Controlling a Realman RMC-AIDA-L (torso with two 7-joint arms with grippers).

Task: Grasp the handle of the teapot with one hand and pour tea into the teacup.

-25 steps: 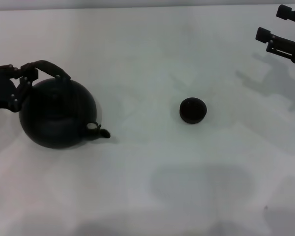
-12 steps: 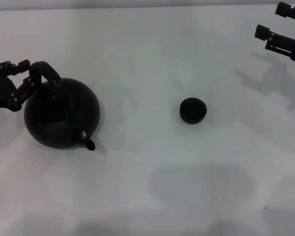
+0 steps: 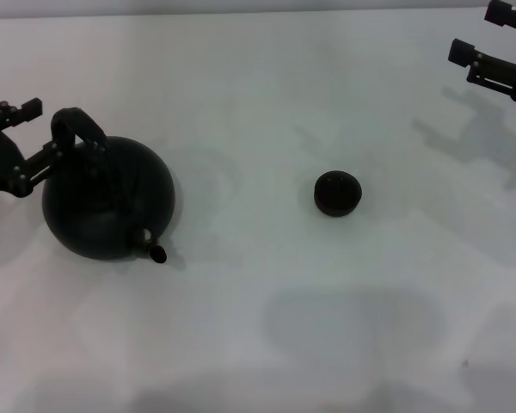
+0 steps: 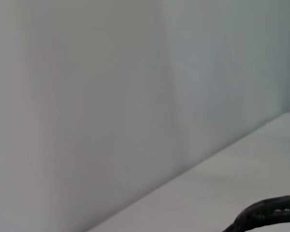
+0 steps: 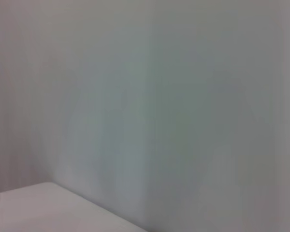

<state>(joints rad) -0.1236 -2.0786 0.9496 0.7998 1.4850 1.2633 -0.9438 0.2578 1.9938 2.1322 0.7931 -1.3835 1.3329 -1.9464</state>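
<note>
The large round matte black teapot (image 3: 108,200) sits upright on the white tabletop (image 3: 258,310), on the robot's left side. Its body is bulbous and dull, without shine. A short stubby spout (image 3: 154,249) points toward the near edge of the table, with a pale glint at its base. The thick black arched handle (image 3: 77,127) rises over the pot's top at its far side.

The left gripper (image 3: 36,133) is beside that handle, coming in from the left edge of the head view. Its fingers (image 3: 23,110) are spread apart: one lies beyond the handle, clear of it, and the other reaches to the handle's near side and looks to touch it. The jaws are released, not clamped on the hoop.

The tiny round black handleless teacup (image 3: 337,193) stands well apart from the open jaws, out beyond the teapot's body toward the robot's right, with bare table between.

The right gripper (image 3: 494,45) hangs at the far right corner, far from both pieces, its jaws parted and empty.
</note>
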